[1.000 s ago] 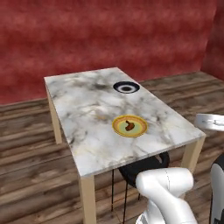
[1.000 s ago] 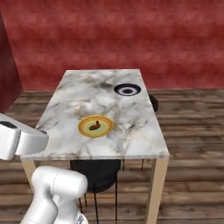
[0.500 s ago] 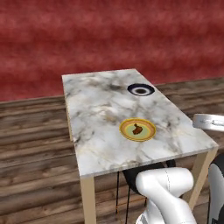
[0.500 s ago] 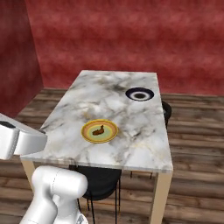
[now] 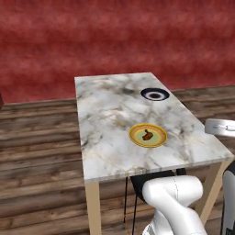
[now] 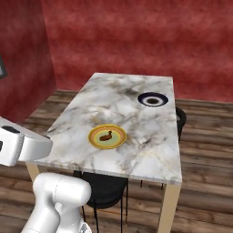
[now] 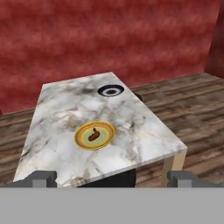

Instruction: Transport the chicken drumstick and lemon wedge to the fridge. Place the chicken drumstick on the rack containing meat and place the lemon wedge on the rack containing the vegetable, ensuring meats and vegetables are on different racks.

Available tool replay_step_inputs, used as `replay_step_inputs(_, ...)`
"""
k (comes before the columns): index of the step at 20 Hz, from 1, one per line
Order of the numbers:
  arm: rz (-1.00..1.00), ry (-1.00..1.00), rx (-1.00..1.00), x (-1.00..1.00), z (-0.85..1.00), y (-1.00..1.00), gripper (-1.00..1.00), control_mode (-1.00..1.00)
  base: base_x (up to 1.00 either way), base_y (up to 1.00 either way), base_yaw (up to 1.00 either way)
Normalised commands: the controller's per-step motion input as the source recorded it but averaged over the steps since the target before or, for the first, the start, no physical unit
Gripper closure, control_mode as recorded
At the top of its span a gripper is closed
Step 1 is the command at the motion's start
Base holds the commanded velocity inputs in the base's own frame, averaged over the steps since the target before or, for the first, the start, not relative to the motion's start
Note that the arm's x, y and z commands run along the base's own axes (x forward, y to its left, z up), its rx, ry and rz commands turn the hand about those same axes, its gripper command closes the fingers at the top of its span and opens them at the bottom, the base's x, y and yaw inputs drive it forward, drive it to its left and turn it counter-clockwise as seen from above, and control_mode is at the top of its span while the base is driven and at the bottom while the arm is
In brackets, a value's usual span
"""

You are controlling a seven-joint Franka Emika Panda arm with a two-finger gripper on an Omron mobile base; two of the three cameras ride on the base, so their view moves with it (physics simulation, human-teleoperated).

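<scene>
Starting at the left of my hand view, one dark fingertip [image 7: 43, 177] rises at the bottom edge, and its partner sits far over to the right, so the gripper [image 7: 113, 178] stands wide apart with nothing between the tips. Ahead of it and a little left of centre, the yellow plate [image 7: 78, 139] rests on the marble table [image 7: 131, 127], and the chicken drumstick [image 7: 92, 134] lies on that plate, brown and small. Further ahead and slightly right is the dark bowl [image 7: 110, 90] near the table's far end; I cannot tell what it holds, and I see no lemon wedge clearly anywhere.

I judge I am in the approach, well apart from the plate. To do it well, I want the base stopped square to the table's near edge, then the hand brought forward and down until the drumstick sits midway between the tips. I would line the jaws across its narrow width, not along it, and descend slowly so the tips clear the plate rim. The black chair [image 6: 104, 189] under the table is close to the base, so I watch that.
</scene>
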Motion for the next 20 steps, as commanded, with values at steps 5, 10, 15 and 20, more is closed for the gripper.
replay_step_inputs(5,0.00,0.00,0.00,0.00,0.00,0.00,-1.00,1.00,0.43,0.00,0.00)
replay_step_inputs(10,0.03,0.17,0.10,0.74,-0.27,-0.18,-1.00,-1.00,0.20,-0.02,0.00)
replay_step_inputs(15,0.00,0.22,-0.02,1.00,-0.37,-0.03,-1.00,-1.00,0.00,0.00,0.00)
replay_step_inputs(20,-0.05,0.34,-0.08,1.00,-0.56,0.30,-1.00,-1.00,0.00,0.00,0.00)
